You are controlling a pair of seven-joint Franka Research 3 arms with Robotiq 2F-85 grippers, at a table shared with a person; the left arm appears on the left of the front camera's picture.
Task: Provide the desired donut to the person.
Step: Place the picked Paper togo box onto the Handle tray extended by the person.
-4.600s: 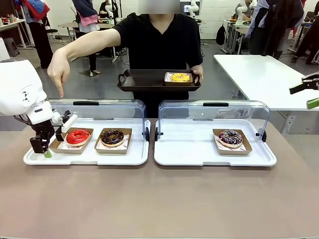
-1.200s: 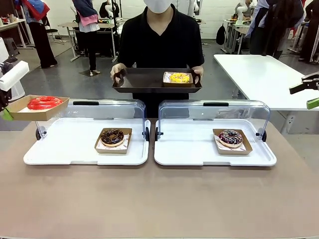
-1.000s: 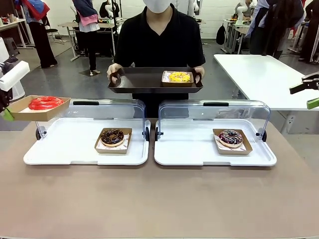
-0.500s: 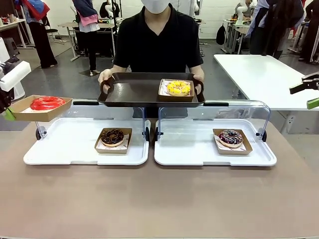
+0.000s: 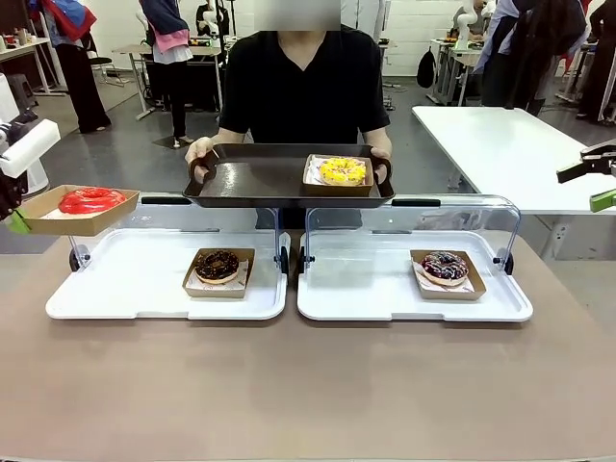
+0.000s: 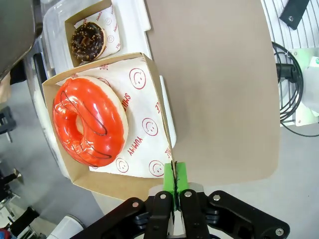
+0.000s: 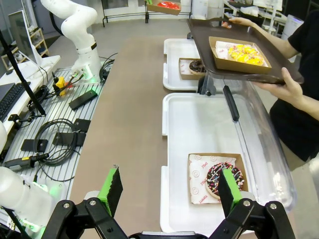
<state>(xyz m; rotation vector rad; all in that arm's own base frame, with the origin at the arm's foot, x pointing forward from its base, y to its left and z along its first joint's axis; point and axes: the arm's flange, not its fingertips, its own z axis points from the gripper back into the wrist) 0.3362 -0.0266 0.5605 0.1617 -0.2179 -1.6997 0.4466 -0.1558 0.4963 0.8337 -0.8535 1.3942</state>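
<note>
My left gripper point(image 5: 13, 219) point(image 6: 175, 174) is shut on the rim of a cardboard box point(image 5: 75, 214) point(image 6: 134, 74) holding a red glazed donut point(image 5: 89, 200) point(image 6: 89, 121), lifted above the left end of the left white tray point(image 5: 144, 279). The person point(image 5: 306, 77) in a black shirt stands across the table and holds a dark serving tray point(image 5: 260, 178) point(image 7: 209, 55) over the display lids; a yellow donut in a box point(image 5: 339, 170) point(image 7: 240, 51) rests on it. My right gripper point(image 7: 168, 191) is open, high at the right edge point(image 5: 599, 183).
A chocolate donut in a box point(image 5: 218, 267) point(image 6: 88, 39) stays on the left white tray. A dark sprinkled donut point(image 5: 446, 267) point(image 7: 222, 179) sits on the right white tray point(image 5: 366, 289). Both clear lids point(image 5: 414, 207) stand raised behind the trays. Brown tabletop point(image 5: 308, 385) lies in front.
The person has brought the serving tray forward and lower, over the lids. My left gripper has lifted the red donut box and moved it further left.
</note>
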